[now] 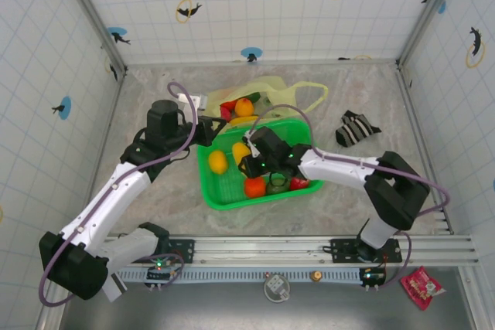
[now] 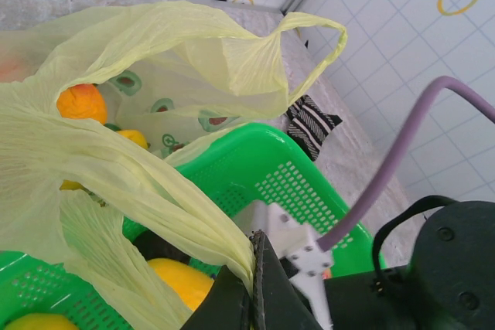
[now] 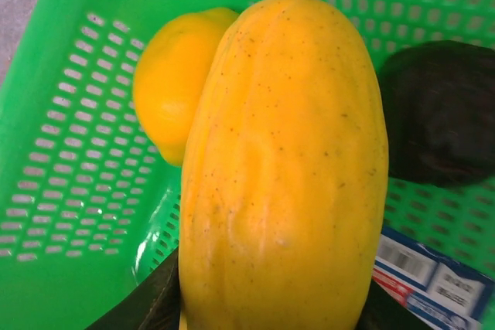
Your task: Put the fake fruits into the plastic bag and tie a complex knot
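Right wrist view: right gripper (image 3: 267, 307) is clamped on a long yellow fruit (image 3: 286, 175), with a dark finger (image 3: 151, 299) pressed to each flank. The fruit points straight out ahead of the jaws. Just past it to the left lies a rounder yellow fruit (image 3: 166, 83), and to the right a dark brown fruit (image 3: 441, 110). All three are over the perforated floor of the green basket (image 3: 69, 152).

Left wrist view: left gripper (image 2: 254, 264) is pinched tight on a gathered edge of the plastic bag (image 2: 155, 52). The film stretches up and away from the fingertips, and the bag's mouth gapes. Inside the bag, ahead and left of this gripper, are an orange fruit (image 2: 81, 102) and a small yellow fruit (image 2: 133, 138). The basket rim runs beneath the held film. Farther out to the right, a striped cloth (image 2: 309, 125) lies on the table.

Top external view: the bag lies just beyond the left gripper, at the basket's far edge. The right gripper is inside the basket. An orange-red fruit (image 1: 254, 186), a green fruit (image 1: 277, 185) and a red fruit (image 1: 300, 183) lie on the side of it nearer the arm bases.
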